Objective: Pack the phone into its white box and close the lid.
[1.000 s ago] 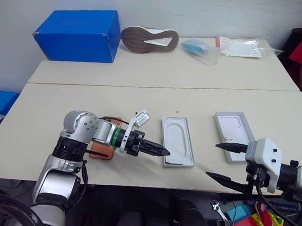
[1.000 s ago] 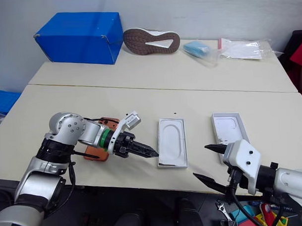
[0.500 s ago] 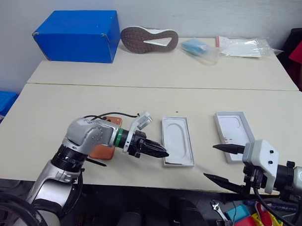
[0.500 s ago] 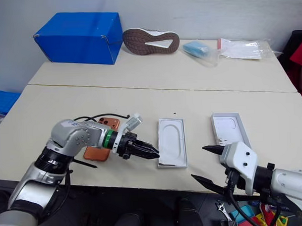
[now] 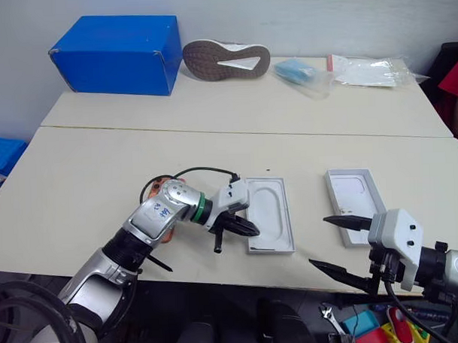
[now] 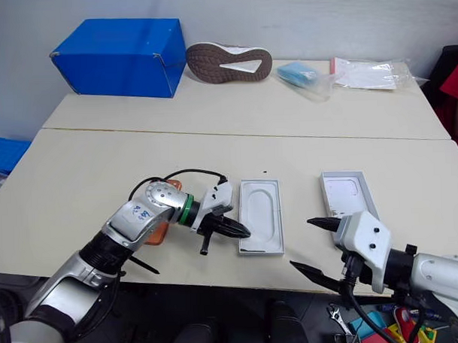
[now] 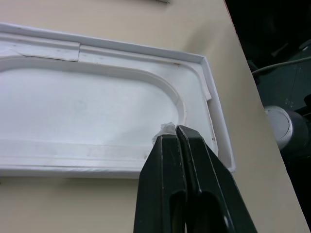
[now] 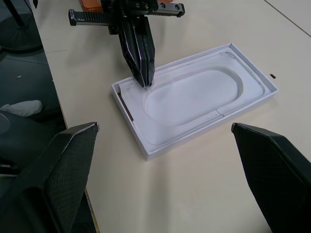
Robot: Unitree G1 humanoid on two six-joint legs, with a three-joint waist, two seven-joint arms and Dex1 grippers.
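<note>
Left gripper (image 5: 244,229) sits at centre frame with its fingers pressed together, tips pinching what appears to be a small tab on the white moulded insert (image 5: 267,212) that lies in the white box (image 5: 271,249). Right gripper (image 5: 341,243), lower right, is spread wide and holds nothing. The phone (image 6: 160,229) lies mostly hidden behind the left forearm, left of centre. The lid (image 5: 356,215) rests right of the box.

Risks, as judged:
- The pinch on the tab is slight; the insert may slip free on lifting.
- The unrestrained box may rise or slide with the insert.
</note>
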